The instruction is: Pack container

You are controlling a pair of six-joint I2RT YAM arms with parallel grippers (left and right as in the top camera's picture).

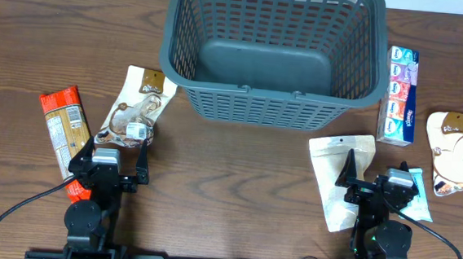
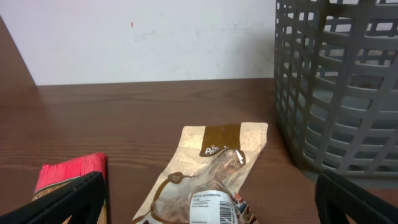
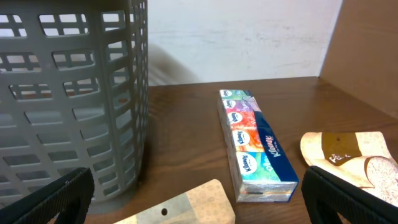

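Note:
The dark grey slotted basket (image 1: 274, 51) stands at the back middle with nothing in it; it shows in the left wrist view (image 2: 339, 87) and the right wrist view (image 3: 68, 99). My left gripper (image 1: 115, 160) is open over the near end of a clear-fronted mushroom pouch (image 1: 135, 110) (image 2: 211, 186). A red packet (image 1: 64, 126) (image 2: 68, 174) lies to its left. My right gripper (image 1: 375, 176) is open over a beige pouch (image 1: 344, 178) (image 3: 186, 208). A Kleenex tissue pack (image 1: 399, 94) (image 3: 255, 149) lies to the right of the basket.
A second kraft pouch (image 1: 456, 152) (image 3: 351, 155) lies at the far right. A light blue packet (image 1: 417, 191) sits under my right arm. A white wall backs the table in both wrist views.

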